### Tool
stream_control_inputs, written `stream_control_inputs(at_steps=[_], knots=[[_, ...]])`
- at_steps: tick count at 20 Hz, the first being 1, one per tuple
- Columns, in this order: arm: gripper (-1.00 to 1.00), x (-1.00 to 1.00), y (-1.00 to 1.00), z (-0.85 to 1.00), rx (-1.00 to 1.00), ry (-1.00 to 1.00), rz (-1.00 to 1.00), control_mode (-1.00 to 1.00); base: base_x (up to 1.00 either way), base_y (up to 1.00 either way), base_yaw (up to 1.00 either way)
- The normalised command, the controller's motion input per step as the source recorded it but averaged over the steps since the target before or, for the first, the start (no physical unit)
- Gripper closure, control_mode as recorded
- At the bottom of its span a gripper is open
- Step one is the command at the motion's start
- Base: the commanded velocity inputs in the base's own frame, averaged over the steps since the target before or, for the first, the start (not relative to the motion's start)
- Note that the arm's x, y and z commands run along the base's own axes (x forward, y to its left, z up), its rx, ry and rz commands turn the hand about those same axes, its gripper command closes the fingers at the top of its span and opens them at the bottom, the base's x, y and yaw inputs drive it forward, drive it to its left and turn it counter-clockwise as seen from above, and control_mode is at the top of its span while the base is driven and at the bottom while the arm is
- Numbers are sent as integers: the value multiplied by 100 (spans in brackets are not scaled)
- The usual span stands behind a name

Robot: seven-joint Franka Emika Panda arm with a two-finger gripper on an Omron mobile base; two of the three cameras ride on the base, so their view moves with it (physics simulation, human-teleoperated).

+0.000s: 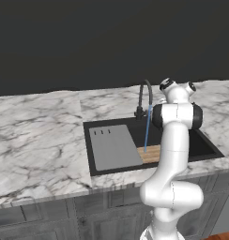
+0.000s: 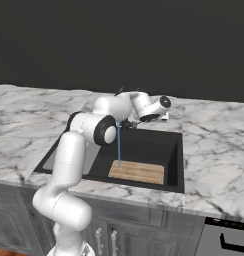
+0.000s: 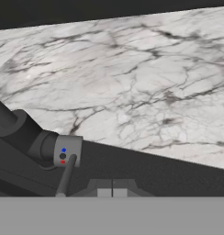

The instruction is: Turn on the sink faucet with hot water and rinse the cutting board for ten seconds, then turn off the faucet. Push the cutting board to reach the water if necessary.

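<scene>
The black sink (image 1: 107, 169) is set in the marble counter. From the arched spout of the dark faucet (image 1: 145, 96), a thin blue stream of water (image 1: 147, 133) falls onto the left end of the tan cutting board (image 1: 151, 153), which lies flat at the basin's front. The right base view shows the water (image 2: 118, 145) landing on the cutting board (image 2: 137, 172). My gripper (image 3: 112, 189) is shut with nothing in it, hovering behind the sink just right of the faucet's base lever (image 3: 65, 176). The lever's hub (image 3: 68, 150) carries a blue and a red dot.
A grey flat panel (image 1: 114, 146) with three small slots fills the left half of the basin. Marble countertop (image 3: 132, 82) spreads behind and on both sides of the sink. A dark wall rises behind the counter.
</scene>
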Motion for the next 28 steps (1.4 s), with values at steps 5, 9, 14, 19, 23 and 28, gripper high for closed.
stream_control_inputs(at_steps=[5,9,14,19,23,28], knots=[[100,0,0,0,0,0,0,-100,0,0,0],[100,0,0,0,0,0,0,-100,0,0,0],[100,0,0,0,0,0,0,-100,0,0,0],[100,0,0,0,0,0,0,-100,0,0,0],[100,0,0,0,0,0,0,-100,0,0,0],[100,0,0,0,0,0,0,-100,0,0,0]])
